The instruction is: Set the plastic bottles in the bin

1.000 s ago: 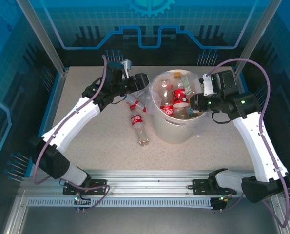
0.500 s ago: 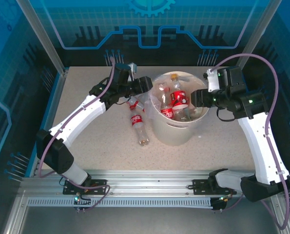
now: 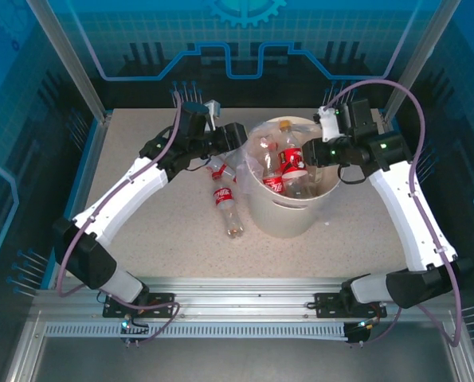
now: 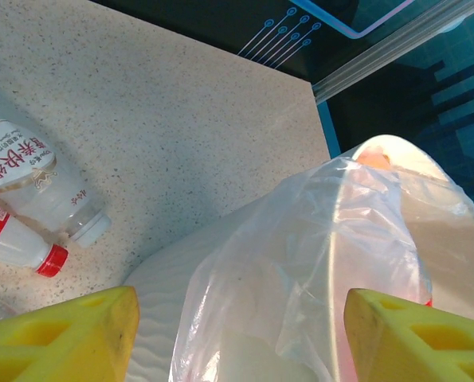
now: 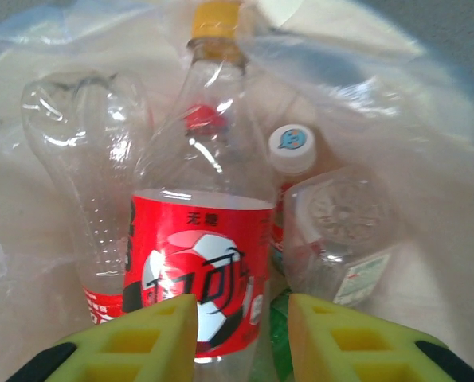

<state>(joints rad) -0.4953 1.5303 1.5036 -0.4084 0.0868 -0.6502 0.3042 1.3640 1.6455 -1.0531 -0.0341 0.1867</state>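
I have the left pincer (image 4: 240, 314) wide at the bin (image 3: 288, 219) rim, the right pincer (image 5: 242, 318) partly open above it; three bottles (image 3: 227, 208) on the table (image 3: 181, 239), probably light, slick and crushable, want a mid-body grip.

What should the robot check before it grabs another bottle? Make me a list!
1. All bottles binned: not ok. A red-labelled bottle and two other bottles lie on the table beside the bin.
2. Left gripper open: ok, its fingers are wide apart.
3. Left gripper free of the bag liner: not ok, the liner bulges between its fingers.
4. Right gripper empty: cannot tell. Its fingers are close together in front of the yellow-capped bottle.
5. Bin upright: ok.
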